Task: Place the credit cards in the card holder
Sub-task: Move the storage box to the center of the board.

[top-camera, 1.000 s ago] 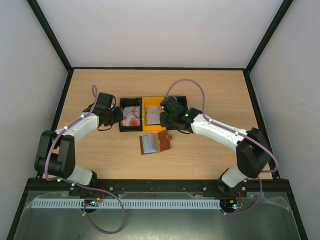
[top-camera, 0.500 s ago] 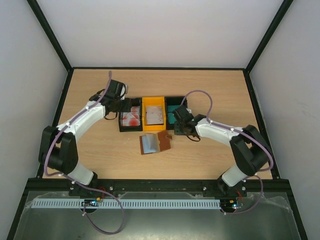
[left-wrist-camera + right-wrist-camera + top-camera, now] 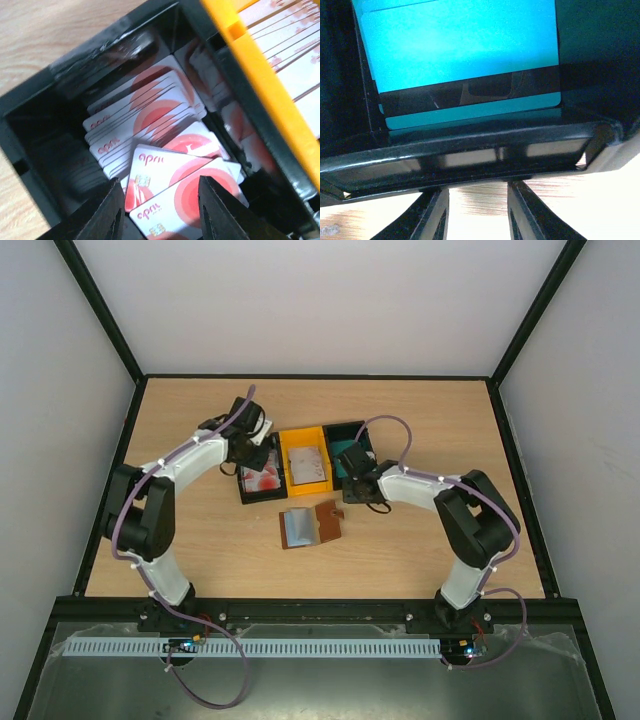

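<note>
While both arms reach to the row of three bins, the left fingers hang parted and empty over white-and-red credit cards fanned in the left black bin. The right fingers, likewise parted and empty, sit at the near wall of the right black bin, which holds teal cards. A yellow bin stands between. The card holder lies open on the worktop, just in front of the bins.

Brown card holder lies open near stacked credit cards
</note>
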Controlling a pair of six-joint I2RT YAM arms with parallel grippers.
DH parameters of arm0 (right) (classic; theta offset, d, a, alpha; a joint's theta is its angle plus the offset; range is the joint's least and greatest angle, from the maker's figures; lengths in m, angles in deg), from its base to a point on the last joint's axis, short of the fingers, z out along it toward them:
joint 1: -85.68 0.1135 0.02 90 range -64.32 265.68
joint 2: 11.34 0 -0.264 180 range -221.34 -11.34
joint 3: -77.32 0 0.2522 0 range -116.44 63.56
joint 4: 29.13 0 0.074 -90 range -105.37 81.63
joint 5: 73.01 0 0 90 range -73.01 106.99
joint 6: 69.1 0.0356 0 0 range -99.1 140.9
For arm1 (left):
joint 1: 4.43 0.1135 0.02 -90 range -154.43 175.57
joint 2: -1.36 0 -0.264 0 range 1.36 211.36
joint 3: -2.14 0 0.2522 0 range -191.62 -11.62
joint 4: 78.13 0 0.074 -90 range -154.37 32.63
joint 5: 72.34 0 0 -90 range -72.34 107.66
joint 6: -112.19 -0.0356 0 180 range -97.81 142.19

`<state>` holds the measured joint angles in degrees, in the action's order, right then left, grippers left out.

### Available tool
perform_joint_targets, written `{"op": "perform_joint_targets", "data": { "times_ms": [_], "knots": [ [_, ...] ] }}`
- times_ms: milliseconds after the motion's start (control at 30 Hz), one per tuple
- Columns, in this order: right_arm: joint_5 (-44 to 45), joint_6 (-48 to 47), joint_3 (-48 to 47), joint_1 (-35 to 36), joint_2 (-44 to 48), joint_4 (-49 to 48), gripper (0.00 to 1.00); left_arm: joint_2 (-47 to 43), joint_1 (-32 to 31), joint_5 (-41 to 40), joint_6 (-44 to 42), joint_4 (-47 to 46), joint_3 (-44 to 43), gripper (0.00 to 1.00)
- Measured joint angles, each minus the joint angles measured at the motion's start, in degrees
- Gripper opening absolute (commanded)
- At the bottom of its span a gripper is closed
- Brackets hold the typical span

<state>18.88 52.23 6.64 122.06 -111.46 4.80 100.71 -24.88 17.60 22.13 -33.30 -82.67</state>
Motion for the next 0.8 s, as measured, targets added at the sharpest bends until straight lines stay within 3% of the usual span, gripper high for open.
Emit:
{"op": "perform_joint_targets", "data": {
  "times_ms": [133,433,700,800],
  "knots": [
    [-0.1,-0.6,-0.3,-0.8,-0.7,-0.4,0.33,3.4,-0.6,0.1,-3.3,0.2,-3.1,0.54],
    [-1.9,-1.8,-3.0,-4.0,-4.1,-2.4,0.33,14.4,0.2,1.1,-9.9,5.8,-12.0,0.57],
    [-3.0,-2.4,-6.1,-5.3,-6.6,-3.0,0.33,15.6,1.2,4.0,-13.3,9.2,-12.8,0.59],
    [-3.1,-2.4,-6.4,-5.3,-6.8,-3.0,0.33,15.6,1.4,5.2,-14.1,10.4,-13.0,0.64]
  ]
}}
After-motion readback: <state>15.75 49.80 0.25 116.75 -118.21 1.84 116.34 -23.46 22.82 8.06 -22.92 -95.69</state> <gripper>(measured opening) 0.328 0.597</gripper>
